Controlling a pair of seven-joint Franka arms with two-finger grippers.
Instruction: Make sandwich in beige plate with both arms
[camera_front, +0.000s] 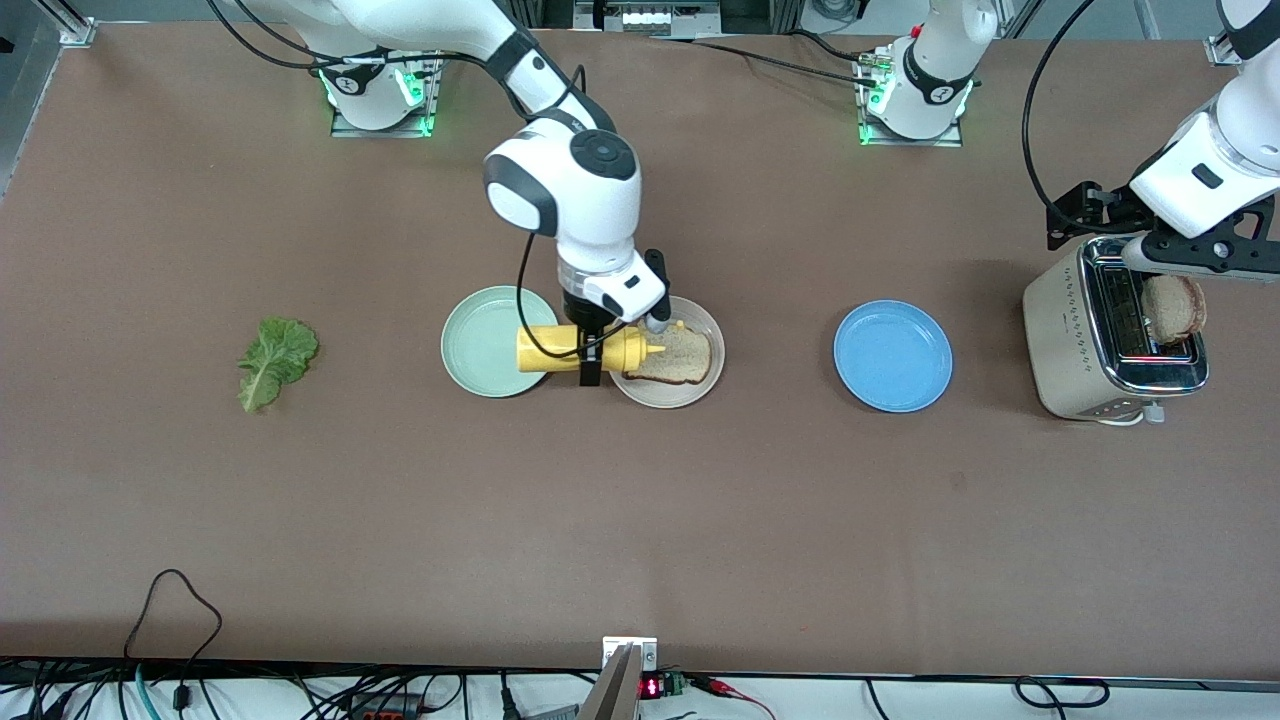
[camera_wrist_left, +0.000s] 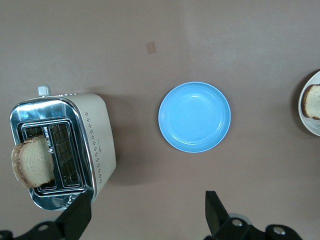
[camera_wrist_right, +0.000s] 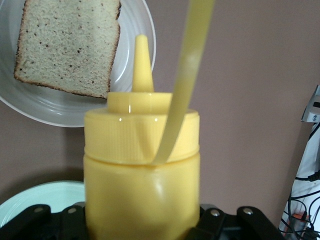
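My right gripper (camera_front: 590, 352) is shut on a yellow squeeze bottle (camera_front: 560, 348), held sideways above the gap between the mint-green plate and the beige plate (camera_front: 665, 398). The bottle's nozzle (camera_wrist_right: 141, 60) points at a brown-crusted bread slice (camera_front: 675, 353) lying on the beige plate (camera_wrist_right: 60, 107). A second bread slice (camera_front: 1175, 308) sticks up from a slot of the toaster (camera_front: 1075, 340) at the left arm's end of the table. My left gripper (camera_wrist_left: 145, 215) hangs open over the toaster's edge, with nothing between its fingers. A green lettuce leaf (camera_front: 275, 360) lies on the table toward the right arm's end.
A mint-green plate (camera_front: 480, 340) sits near the beige plate on the right arm's side. A blue plate (camera_front: 892, 355) sits bare between the beige plate and the toaster. Cables run along the table edge nearest the front camera.
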